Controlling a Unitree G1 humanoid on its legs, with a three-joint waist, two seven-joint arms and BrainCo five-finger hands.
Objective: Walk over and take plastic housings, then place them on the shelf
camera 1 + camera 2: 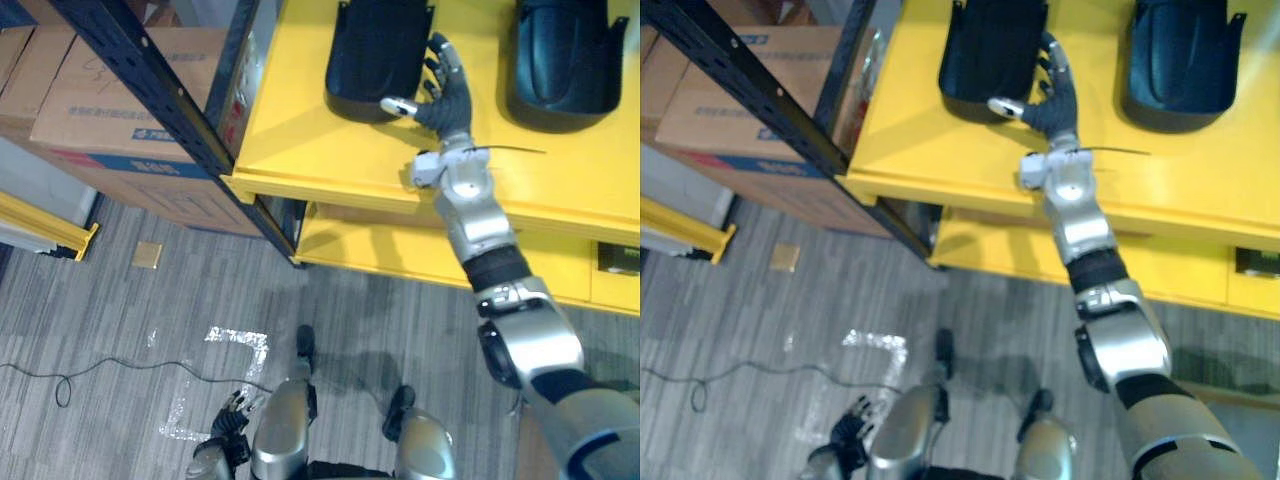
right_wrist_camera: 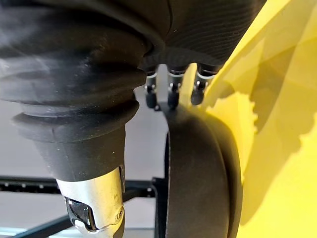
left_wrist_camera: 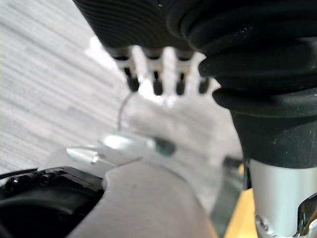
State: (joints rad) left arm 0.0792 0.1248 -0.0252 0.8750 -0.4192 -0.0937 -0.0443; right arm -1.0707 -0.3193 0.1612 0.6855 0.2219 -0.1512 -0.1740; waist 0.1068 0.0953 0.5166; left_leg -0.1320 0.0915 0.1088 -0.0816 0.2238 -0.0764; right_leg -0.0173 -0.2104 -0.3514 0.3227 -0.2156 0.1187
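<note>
**Open right hand (image 1: 447, 95) at the left housing (image 1: 375, 55)**

We saw two dark housings lying on the yellow rack (image 1: 300, 140), well apart. The right hand rested against the left housing, on the side facing the right housing (image 1: 562, 60). Its fingers (image 2: 171, 96) were straight and spread along the curved rim and the thumb reached out by the near edge, so nothing was clasped. The left hand (image 1: 228, 415) hung beside the left thigh with its fingers relaxed. We judged the housing to be a light, stiff, hollow shell with a smooth and probably slippery skin, which a flat push would only skid along. The rim looked like the best hold, with fingers over the wall and the thumb inside, because the domed back offered little purchase.
</note>
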